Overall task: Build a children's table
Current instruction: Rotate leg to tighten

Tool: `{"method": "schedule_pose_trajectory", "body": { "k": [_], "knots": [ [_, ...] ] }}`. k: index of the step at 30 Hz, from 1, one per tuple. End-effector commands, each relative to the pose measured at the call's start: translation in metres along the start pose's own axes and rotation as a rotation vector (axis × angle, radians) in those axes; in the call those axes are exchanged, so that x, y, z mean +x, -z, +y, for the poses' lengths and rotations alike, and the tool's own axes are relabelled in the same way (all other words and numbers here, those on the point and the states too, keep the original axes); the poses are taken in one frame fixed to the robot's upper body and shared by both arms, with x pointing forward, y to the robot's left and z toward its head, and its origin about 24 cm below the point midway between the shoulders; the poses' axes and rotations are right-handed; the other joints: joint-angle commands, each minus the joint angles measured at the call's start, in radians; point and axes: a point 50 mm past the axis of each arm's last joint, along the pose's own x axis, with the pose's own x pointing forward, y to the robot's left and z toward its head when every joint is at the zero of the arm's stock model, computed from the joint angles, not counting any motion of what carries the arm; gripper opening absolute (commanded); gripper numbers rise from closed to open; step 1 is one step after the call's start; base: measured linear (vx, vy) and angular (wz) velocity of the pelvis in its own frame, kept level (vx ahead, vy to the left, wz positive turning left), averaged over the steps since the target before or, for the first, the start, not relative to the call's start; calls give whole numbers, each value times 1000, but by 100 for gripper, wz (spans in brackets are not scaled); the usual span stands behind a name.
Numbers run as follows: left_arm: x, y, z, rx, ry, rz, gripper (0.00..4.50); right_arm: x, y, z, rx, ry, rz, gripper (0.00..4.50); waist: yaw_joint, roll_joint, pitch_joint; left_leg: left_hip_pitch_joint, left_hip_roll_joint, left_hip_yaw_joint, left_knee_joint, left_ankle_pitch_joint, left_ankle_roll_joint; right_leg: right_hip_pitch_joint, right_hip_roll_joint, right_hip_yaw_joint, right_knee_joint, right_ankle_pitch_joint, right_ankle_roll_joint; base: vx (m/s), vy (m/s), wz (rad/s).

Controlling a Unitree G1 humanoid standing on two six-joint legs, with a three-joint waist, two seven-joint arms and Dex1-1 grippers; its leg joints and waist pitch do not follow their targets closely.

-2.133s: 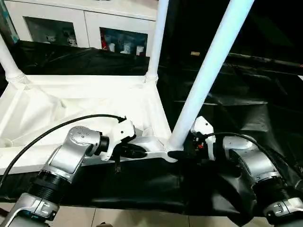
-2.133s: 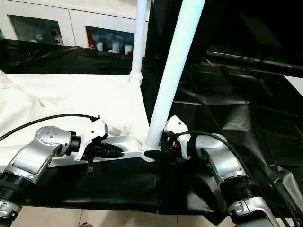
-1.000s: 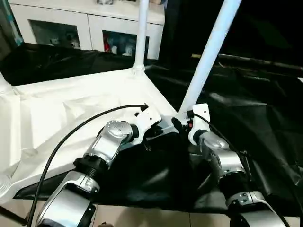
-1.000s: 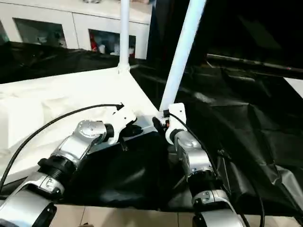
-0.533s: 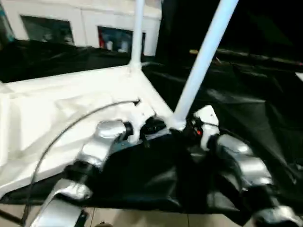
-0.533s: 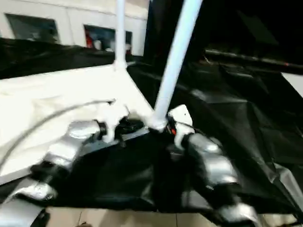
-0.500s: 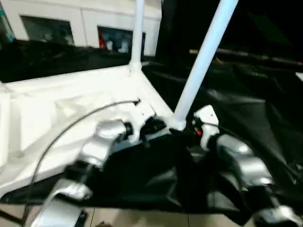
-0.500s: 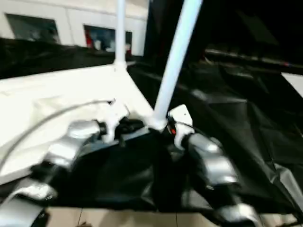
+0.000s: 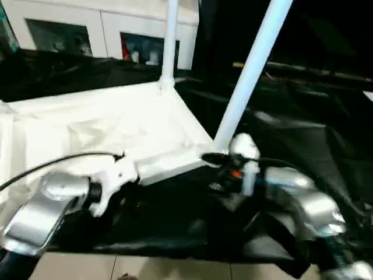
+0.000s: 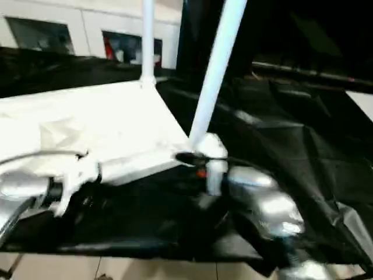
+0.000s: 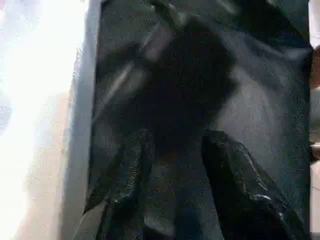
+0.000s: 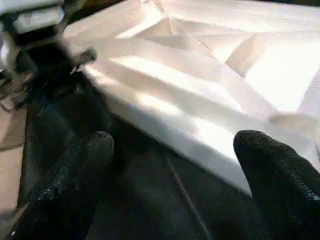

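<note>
Starting at your left: the left arm reaches in low, and the left gripper (image 11: pixel 175 165) hangs over the black cover of the work table (image 9: pixel 175 227), just off the near edge of the children's table (image 9: pixel 87 128). In its wrist view you see two dark fingers (image 11: pixel 125 170) standing apart with only black cloth between them, so it is released and grasps nothing.

In the middle, the children's table lies upside down on the black cover, its ribbed underside facing up. Two legs stand up from corner sockets: the far leg (image 9: pixel 169 41) rises in front of a white cabinet (image 9: pixel 76 29) with glass doors, and the near leg (image 9: pixel 247 70) leans up and away from the corner closest to you. The small things behind the cabinet glass are too blurred to make out, and you can read no brand, label or writing anywhere.

To your right, the right gripper (image 12: pixel 175 165) sits beside the near corner, at the foot of the near leg. Its wrist view shows both fingertips (image 12: pixel 80 160) spread wide over the black cover, with the white edge of the table beyond them; it is released, holding nothing.
</note>
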Motion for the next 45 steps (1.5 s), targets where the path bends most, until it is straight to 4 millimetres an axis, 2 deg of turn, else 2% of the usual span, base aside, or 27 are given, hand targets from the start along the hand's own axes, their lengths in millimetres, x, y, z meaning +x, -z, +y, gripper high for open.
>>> {"method": "schedule_pose_trajectory", "body": {
  "k": [1, 2, 3, 4, 7, 8, 10, 13, 14, 15, 16, 17, 18, 19, 20, 21, 25, 28, 30, 33, 39, 40, 41, 42, 45],
  "knots": [
    [-1, -2, -2, 22, -29, 34, 231, 9, 3, -10, -7, 103, 3, 422, -6, 21, -46, 8, 33, -8, -77, -220, -28, 37, -71, 64, -72, -253, -153, 0, 0, 0],
    [-4, 4, -1, 27, -69, 94, 246, 24, 6, -15, 32, 179, -24, 422, -10, 21, -47, 10, 31, -7, -78, -226, -41, 35, -70, 63, -75, -268, -149, 0, 0, 0],
    [-6, 7, 0, 29, -86, 122, 246, 29, 7, -16, 54, 202, -37, 422, -12, 21, -49, 10, 31, -8, -76, -230, -44, 36, -71, 64, -73, -263, -150, 0, 0, 0],
    [-7, 8, 0, 29, -94, 137, 269, 32, 8, -16, 68, 209, -44, 422, -14, 21, -49, 7, 30, -9, -77, -223, -47, 39, -69, 65, -71, -255, -142, 0, 0, 0],
    [-13, 13, 2, 40, -128, 194, 276, 41, 7, -20, 127, 247, -87, 422, -11, 27, -53, 12, 29, -6, -75, -184, -45, 40, -64, 65, -61, -156, -157, 0, 0, 0],
    [-14, 14, 3, 40, -138, 209, 297, 44, 7, -23, 140, 273, -103, 422, -11, 26, -53, 10, 29, -5, -74, -181, -47, 41, -64, 66, -58, -136, -164, 0, 0, 0],
    [-19, 14, 4, 44, -151, 227, 312, 48, 6, -29, 204, 323, -143, 422, -11, 26, -53, 8, 27, -6, -75, -183, -52, 44, -65, 66, -58, -143, -163, 0, 0, 0],
    [-21, 13, 6, 46, -170, 234, 313, 53, 7, -41, 254, 437, -175, 422, -13, 26, -50, 10, 27, -5, -75, -215, -60, 38, -68, 68, -61, -192, -161, 0, 0, 0],
    [-21, 13, 7, 55, -183, 242, 313, 52, 8, -47, 278, 520, -185, 422, -12, 26, -52, 9, 27, -6, -74, -215, -63, 42, -69, 68, -62, -206, -152, 0, 0, 0],
    [-22, 13, 7, 58, -187, 245, 313, 52, 9, -51, 297, 567, -192, 422, -12, 27, -51, 10, 27, -5, -74, -219, -65, 38, -69, 68, -62, -213, -151, 0, 0, 0],
    [-21, 14, 7, 60, -192, 247, 313, 50, 10, -56, 315, 620, -201, 422, -12, 23, -51, 16, 28, -4, -73, -233, -70, 33, -68, 68, -64, -229, -147, 0, 0, 0],
    [-21, 14, 8, 64, -202, 249, 313, 47, 10, -60, 334, 676, -208, 422, -8, 27, -52, 16, 26, -4, -73, -234, -71, 35, -65, 67, -63, -224, -142, 0, 0, 0],
    [-21, 14, 8, 70, -217, 252, 313, 44, 11, -66, 358, 733, -215, 422, -9, 25, -51, 16, 28, -4, -73, -236, -73, 32, -64, 67, -61, -220, -141, 0, 0, 0],
    [-21, 14, 9, 71, -219, 254, 313, 43, 11, -67, 362, 742, -217, 422, -8, 27, -53, 16, 26, -4, -73, -237, -76, 32, -63, 67, -59, -207, -140, 0, 0, 0],
    [-22, 15, 10, 74, -233, 261, 313, 40, 11, -72, 384, 789, -227, 422, -7, 23, -53, 15, 26, -3, -72, -235, -76, 33, -62, 66, -58, -194, -137, 0, 0, 0],
    [-22, 15, 11, 75, -240, 264, 313, 38, 11, -74, 394, 809, -232, 422, -7, 25, -53, 14, 26, -4, -72, -239, -76, 34, -63, 66, -57, -197, -135, 0, 0, 0],
    [-24, 15, 16, 91, -297, 266, 313, 14, 14, -95, 477, 988, -276, 422, -6, 17, -56, 10, 24, -3, -68, -228, -69, 36, -62, 65, -55, -189, -124, 0, 0, 0],
    [-24, 15, 17, 96, -312, 262, 313, 7, 13, -100, 476, 1026, -282, 422, -3, 15, -57, 6, 21, -1, -66, -204, -68, 41, -61, 64, -52, -172, -122, 0, 0, 0],
    [-24, 17, 19, 104, -326, 265, 313, -4, 12, -107, 468, 1072, -293, 422, -6, 9, -59, 1, 19, -1, -63, -192, -62, 44, -61, 63, -50, -165, -122, 0, 0, 0],
    [-24, 17, 19, 105, -336, 261, 313, -8, 12, -109, 468, 1087, -294, 422, -12, 6, -59, -5, 18, -2, -62, -190, -50, 46, -62, 62, -52, -191, -119, 0, 0, 0],
    [-24, 17, 18, 137, -369, 172, 313, -23, 15, -115, 445, 1135, -297, 422, -15, 7, -59, -2, 21, -1, -59, -201, -39, 41, -61, 60, -55, -203, -130, 0, 0, 0],
    [-25, 15, 17, 132, -375, 136, 313, -24, 15, -115, 433, 1126, -294, 422, -15, 10, -59, -1, 22, -2, -59, -204, -40, 39, -59, 60, -53, -198, -131, 0, 0, 0],
    [-25, 13, 17, 121, -384, 88, 313, -24, 16, -115, 415, 1108, -291, 422, -16, 8, -59, -2, 21, 0, -58, -202, -37, 40, -59, 60, -53, -185, -137, 0, 0, 0],
    [-24, 4, 17, 110, -412, -41, 313, -24, 17, -112, 359, 1049, -270, 422, -16, 4, -60, -4, 21, 0, -57, -201, -35, 41, -59, 60, -52, -180, -142, 0, 0, 0],
    [-21, -4, 14, 85, -420, -144, 313, -20, 18, -108, 273, 960, -228, 422, -13, 7, -59, -3, 23, 0, -56, -202, -27, 41, -58, 60, -53, -166, -151, 0, 0, 0]
  ]
}}
